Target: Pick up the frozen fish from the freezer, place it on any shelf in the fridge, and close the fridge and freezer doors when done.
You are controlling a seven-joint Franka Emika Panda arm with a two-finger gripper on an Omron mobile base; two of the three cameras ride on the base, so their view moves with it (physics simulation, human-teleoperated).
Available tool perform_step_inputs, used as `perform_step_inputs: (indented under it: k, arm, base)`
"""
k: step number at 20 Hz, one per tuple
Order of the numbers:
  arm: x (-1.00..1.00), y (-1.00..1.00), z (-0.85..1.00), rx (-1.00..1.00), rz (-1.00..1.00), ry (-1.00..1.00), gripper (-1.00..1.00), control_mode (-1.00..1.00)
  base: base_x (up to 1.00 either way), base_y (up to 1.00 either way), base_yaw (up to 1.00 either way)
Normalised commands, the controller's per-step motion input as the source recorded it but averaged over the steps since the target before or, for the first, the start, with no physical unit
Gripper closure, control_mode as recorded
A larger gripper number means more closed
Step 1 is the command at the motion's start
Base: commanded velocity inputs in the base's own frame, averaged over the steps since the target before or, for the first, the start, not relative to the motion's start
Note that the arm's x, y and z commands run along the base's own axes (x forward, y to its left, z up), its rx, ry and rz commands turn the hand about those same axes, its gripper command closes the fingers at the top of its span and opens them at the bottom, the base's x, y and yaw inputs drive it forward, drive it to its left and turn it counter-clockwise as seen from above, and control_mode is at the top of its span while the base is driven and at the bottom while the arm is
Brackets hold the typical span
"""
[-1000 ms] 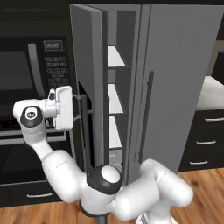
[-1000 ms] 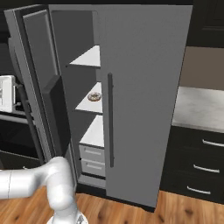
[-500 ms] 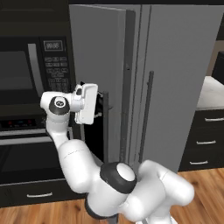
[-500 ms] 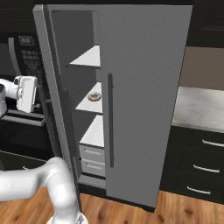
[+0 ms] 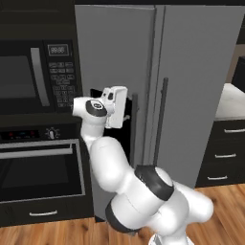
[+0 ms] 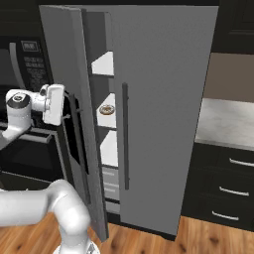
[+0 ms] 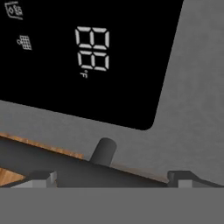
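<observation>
The gripper is pressed up against the outer face of the freezer door, next to the door's bar handle and its black dispenser recess. In the hand view two grey fingertips rise well apart at the bottom edge with the bar running across between and just beyond them; whether the jaws are released or clenched on it I cannot tell.

By the look of things the task is near its end. The fridge door already sits flush. The freezer door stands ajar, with a narrow gap left in the right base view, so pushing it fully shut seems to be the step in hand and the last one left.

Through that gap the freezer shows white shelves, with a brown doughnut on the middle one and grey drawers below. The fish is not to be seen; presumably it lies inside the shut fridge, though the pictures cannot confirm that.
</observation>
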Motion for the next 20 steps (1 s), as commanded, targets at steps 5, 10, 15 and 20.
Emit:
perform_step_inputs:
  k: [5, 10, 15, 20]
  arm:
    - [0.91, -1.0, -0.01, 0.0, 0.14, -0.06, -1.0, -1.0]
    - [1.0, -0.99, -0.06, 0.0, 0.15, 0.0, -1.0, -1.0]
    - [1.0, -0.95, -0.07, 0.01, 0.14, 0.0, -1.0, -1.0]
    - [0.94, -0.92, -0.05, 0.01, 0.13, 0.0, -1.0, -1.0]
  base:
    - [0.0, 0.0, 0.0]
    - [0.0, 0.0, 0.0]
    - [0.0, 0.0, 0.0]
    - [0.0, 0.0, 0.0]
